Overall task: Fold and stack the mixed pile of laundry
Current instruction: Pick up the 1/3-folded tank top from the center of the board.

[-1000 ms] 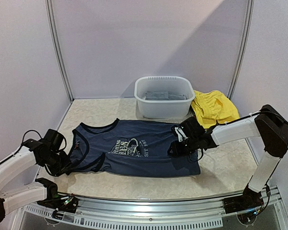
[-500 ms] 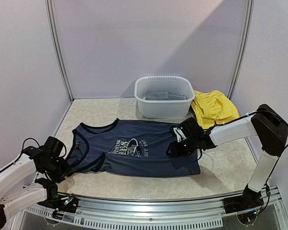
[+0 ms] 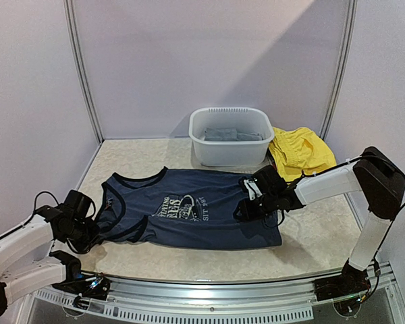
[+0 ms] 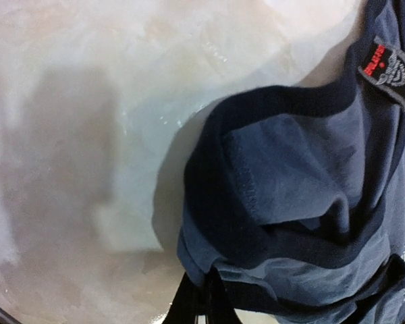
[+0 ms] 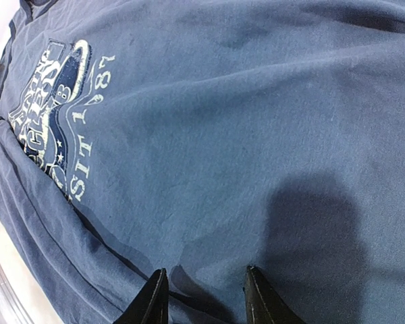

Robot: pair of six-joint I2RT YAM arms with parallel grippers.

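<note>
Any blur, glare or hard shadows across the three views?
Top external: sharp, evenly lit, a diagonal shadow edge across the back wall. Left wrist: soft focus, washed-out glare on the table, broad grey shadow left of the navy tank top. Right wrist: print readable, dark shadow on the fabric just beyond the right gripper.
</note>
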